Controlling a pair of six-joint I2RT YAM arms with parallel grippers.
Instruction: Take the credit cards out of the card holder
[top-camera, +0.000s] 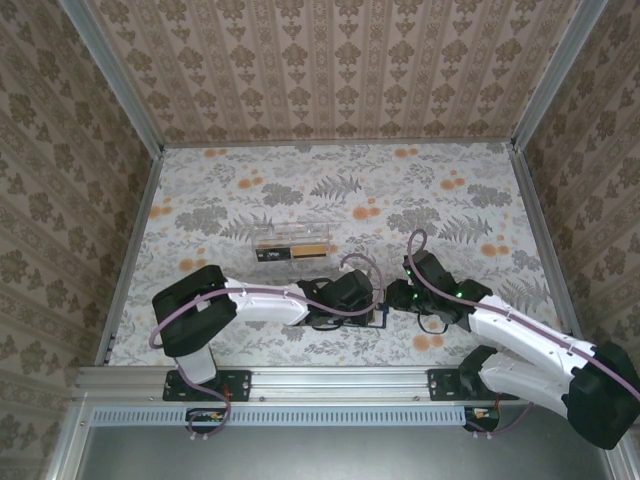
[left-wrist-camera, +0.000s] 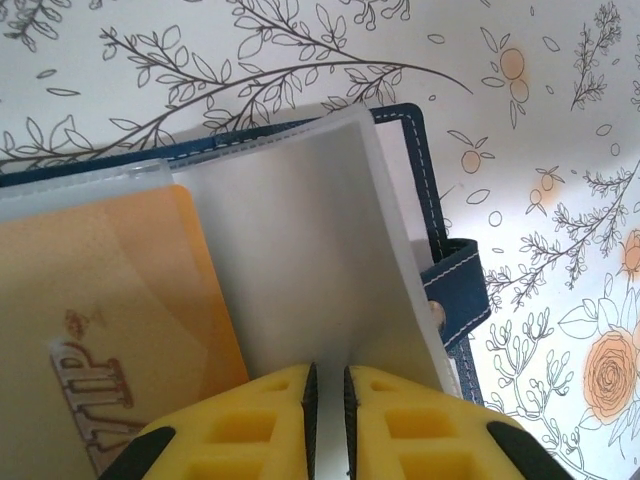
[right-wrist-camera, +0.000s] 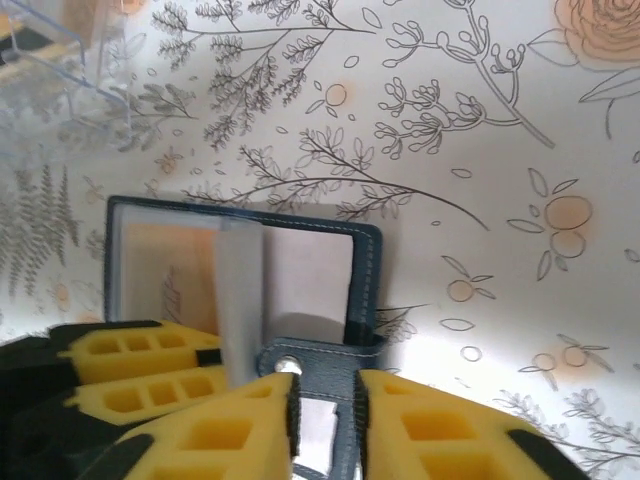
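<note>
Nearest the lens, pinches a translucent sleeve (left-wrist-camera: 300, 260) of the card holder (right-wrist-camera: 365, 270) between the almost-closed yellow fingers of the left gripper (left-wrist-camera: 328, 385), beside an orange card (left-wrist-camera: 110, 290) tucked in the neighbouring sleeve. Closes the right gripper above the holder's navy snap strap (right-wrist-camera: 322, 353). Lies open on the floral worktop (top-camera: 400, 190) between both arms, near a clear box (top-camera: 290, 243).

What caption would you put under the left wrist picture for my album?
The left gripper pinches a clear sleeve of the open navy card holder, an orange card tucked beside it.
</note>
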